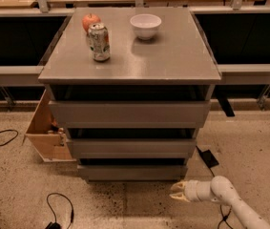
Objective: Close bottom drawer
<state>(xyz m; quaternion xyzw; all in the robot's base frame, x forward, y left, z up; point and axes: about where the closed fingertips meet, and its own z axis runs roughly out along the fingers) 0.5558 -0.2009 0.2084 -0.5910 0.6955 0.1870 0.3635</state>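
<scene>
The bottom drawer is the lowest of three on the grey cabinet. Its plain grey front sits close to the cabinet body, with a thin dark gap above it and no tray interior showing. My gripper is low over the floor, just in front of and below the drawer front's right end, pointing left. Its cream fingers stand slightly apart and hold nothing. It does not touch the drawer front.
On the cabinet top stand a soda can, an apple and a white bowl. An open wooden box sits on the floor at the cabinet's left. Cables lie on the floor, and a small black object lies right of the cabinet.
</scene>
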